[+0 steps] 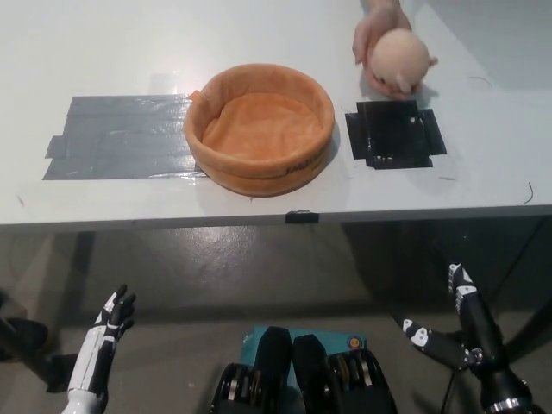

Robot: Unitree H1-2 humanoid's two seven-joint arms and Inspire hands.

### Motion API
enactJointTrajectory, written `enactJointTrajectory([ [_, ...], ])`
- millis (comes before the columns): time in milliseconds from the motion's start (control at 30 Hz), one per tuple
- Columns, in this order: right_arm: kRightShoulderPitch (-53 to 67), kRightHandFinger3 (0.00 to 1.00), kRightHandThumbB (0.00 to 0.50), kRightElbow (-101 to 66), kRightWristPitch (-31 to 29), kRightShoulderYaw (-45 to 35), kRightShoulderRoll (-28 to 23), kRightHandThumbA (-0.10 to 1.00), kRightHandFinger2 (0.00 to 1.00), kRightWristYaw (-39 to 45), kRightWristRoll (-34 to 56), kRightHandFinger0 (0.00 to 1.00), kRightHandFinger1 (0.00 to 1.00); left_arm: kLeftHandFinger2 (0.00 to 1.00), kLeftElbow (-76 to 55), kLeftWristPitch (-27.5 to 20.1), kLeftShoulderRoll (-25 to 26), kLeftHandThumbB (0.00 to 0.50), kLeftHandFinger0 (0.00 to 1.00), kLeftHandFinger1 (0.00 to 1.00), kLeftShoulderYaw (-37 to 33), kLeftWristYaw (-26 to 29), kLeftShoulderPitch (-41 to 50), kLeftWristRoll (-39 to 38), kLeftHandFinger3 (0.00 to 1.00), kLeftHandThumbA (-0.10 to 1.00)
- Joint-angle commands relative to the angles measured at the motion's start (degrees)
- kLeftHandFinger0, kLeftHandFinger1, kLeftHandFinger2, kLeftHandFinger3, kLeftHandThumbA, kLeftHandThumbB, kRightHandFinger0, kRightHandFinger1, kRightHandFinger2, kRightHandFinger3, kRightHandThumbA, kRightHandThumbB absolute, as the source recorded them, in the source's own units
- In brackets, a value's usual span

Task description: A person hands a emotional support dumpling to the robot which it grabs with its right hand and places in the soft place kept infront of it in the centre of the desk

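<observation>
1. Nearest, the white left hand (110, 321) and the black right hand (454, 321) are seen low below the tabletop (259, 34) edge, fingers spread, nothing held.
2. The orange soft basket (259, 129) is set at the tabletop's centre, between grey tape (116, 138) and black tape (395, 134).
3. Farthest, the peach dumpling (398, 60) is held by a person's hand (373, 30) just beyond the black tape.

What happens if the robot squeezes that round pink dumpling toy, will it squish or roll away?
The dumpling looks plush and rounded, so it will probably squish rather than break. Its ball shape suggests it could roll if nudged on the smooth table. A person's hand steadies it now.
</observation>
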Motion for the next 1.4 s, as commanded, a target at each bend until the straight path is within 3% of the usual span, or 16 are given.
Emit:
enactJointTrajectory([
  [0, -1.33, 1.0, 0.238, -12.0, -4.24, -2.17, 0.15, 0.76, 1.0, -4.27, -8.05, 1.0, 1.0, 1.0, -0.7, -2.93, -0.05, 0.5, 1.0, 1.0, 0.41, 0.06, -0.39, -0.94, 1.0, 1.0],
  [100, -2.69, 1.0, 0.277, -19.99, -0.77, -3.3, -0.35, 0.79, 1.0, -2.9, -7.59, 1.0, 1.0, 1.0, -1.29, -2.32, -0.12, 0.5, 1.0, 1.0, 0.51, -0.48, 0.22, -1.64, 1.0, 1.0],
  [200, -5.98, 1.0, 0.303, -27.23, 5.01, -4.61, -2.7, 0.91, 1.0, -0.22, -9.47, 1.0, 1.0, 1.0, -0.7, -3.19, -0.13, 0.496, 1.0, 1.0, 0.46, -0.22, -0.19, -1.3, 1.0, 1.0],
  [233, -8.84, 1.0, 0.305, -31.19, 9.65, -5.46, -4.31, 0.91, 1.0, 1.83, -10.23, 1.0, 1.0, 1.0, -0.64, -3.31, -0.09, 0.5, 1.0, 1.0, 0.57, -0.36, -0.27, -1.61, 1.0, 1.0],
  [333, -13.82, 1.0, 0.303, -34.02, 16.24, -6.32, -6.06, 0.88, 1.0, 3.96, -10.57, 1.0, 1.0, 1.0, -1.09, -3.15, 0.18, 0.5, 1.0, 1.0, 0.66, -0.54, 0.19, -1.71, 1.0, 1.0],
  [433, -21.41, 1.0, 0.316, -31.97, 21.41, -6.38, -9.32, 0.96, 1.0, 6.24, -12.27, 1.0, 1.0, 1.0, -1.54, -2.63, 0.1, 0.5, 1.0, 1.0, 0.71, -0.02, 0.46, -1.02, 1.0, 1.0],
  [533, -30.74, 1.0, 0.367, -25.59, 26.53, -5.1, -12.82, 1.0, 1.0, 8.92, -13.37, 1.0, 1.0, 1.0, -1.87, -2.92, 0.11, 0.5, 1.0, 1.0, 0.72, -0.03, 0.47, -1.01, 1.0, 1.0],
  [600, -35.75, 1.0, 0.339, -20.96, 28.02, -3.83, -14.6, 1.0, 1.0, 10.22, -14.15, 1.0, 1.0, 1.0, -2.01, -2.84, 0.28, 0.5, 1.0, 1.0, 0.65, -0.12, 0.44, -0.84, 1.0, 1.0],
  [700, -43.26, 1.0, 0.339, -13.61, 31.29, -0.73, -16.55, 1.0, 1.0, 12.75, -17.13, 1.0, 1.0, 1.0, -1.78, -2.92, 0.33, 0.496, 1.0, 1.0, 0.8, -0.14, 0.1, -1.04, 1.0, 1.0],
  [767, -49.07, 1.0, 0.398, -5.1, 31.31, 1.66, -16.89, 1.0, 1.0, 13.61, -17.72, 1.0, 1.0, 1.0, -1.78, -2.62, 0.23, 0.497, 1.0, 1.0, 0.97, -0.07, -0.17, -1.25, 1.0, 1.0],
  [800, -50.2, 1.0, 0.403, -3.31, 31.57, 2.3, -16.93, 1.0, 1.0, 13.79, -17.81, 1.0, 1.0, 1.0, -1.77, -2.58, 0.22, 0.497, 1.0, 1.0, 1.01, -0.1, -0.24, -1.36, 1.0, 1.0],
  [1033, -60.09, 1.0, 0.326, 15.3, 32.91, 7.14, -14.21, 0.94, 1.0, 13.25, -18.1, 1.0, 1.0, 1.0, -2.12, -2.78, -0.08, 0.493, 1.0, 1.0, 0.93, 0.19, -0.18, -0.9, 1.0, 1.0],
  [1133, -63.45, 1.0, 0.37, 23.13, 32.54, 8.6, -12.71, 0.96, 1.0, 12.49, -17.67, 1.0, 1.0, 1.0, -2.68, -2.32, -0.05, 0.485, 1.0, 1.0, 0.94, 0.2, -0.16, -0.8, 1.0, 1.0],
  [1367, -66.31, 1.0, 0.369, 34.75, 31.48, 9.55, -9.17, 0.92, 1.0, 10.57, -15.9, 1.0, 1.0, 1.0, -3.45, -2.2, -0.08, 0.497, 1.0, 1.0, 0.55, 0.21, 0.67, -0.07, 1.0, 1.0],
])
